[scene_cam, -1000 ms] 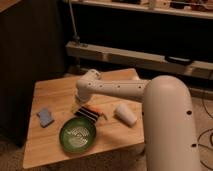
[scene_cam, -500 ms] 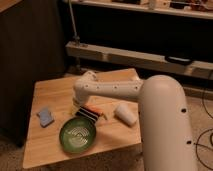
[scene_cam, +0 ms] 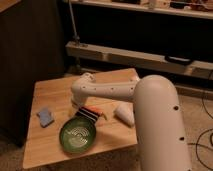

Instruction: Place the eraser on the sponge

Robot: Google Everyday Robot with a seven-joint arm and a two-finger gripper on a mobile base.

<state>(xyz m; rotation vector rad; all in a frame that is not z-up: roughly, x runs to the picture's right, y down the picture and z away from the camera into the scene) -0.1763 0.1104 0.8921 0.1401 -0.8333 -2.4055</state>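
The eraser (scene_cam: 88, 115), a small black block with thin white stripes, lies on the wooden table (scene_cam: 55, 90) at the far rim of the green bowl. The light-blue sponge (scene_cam: 45, 117) rests near the table's left edge, well to the left of the eraser. My white arm reaches in from the right and bends down over the table's middle. The gripper (scene_cam: 80, 106) points down just left of and above the eraser, mostly hidden by the wrist. Nothing shows it holding anything.
A green bowl (scene_cam: 78, 134) sits at the front of the table. A slim orange stick (scene_cam: 98, 110) lies beside the eraser, and a white paper cup (scene_cam: 125, 114) lies on its side to the right. Dark shelving stands behind.
The arm's wrist has shifted slightly left and lower over the table. The eraser, sponge, bowl and cup have stayed where they were.
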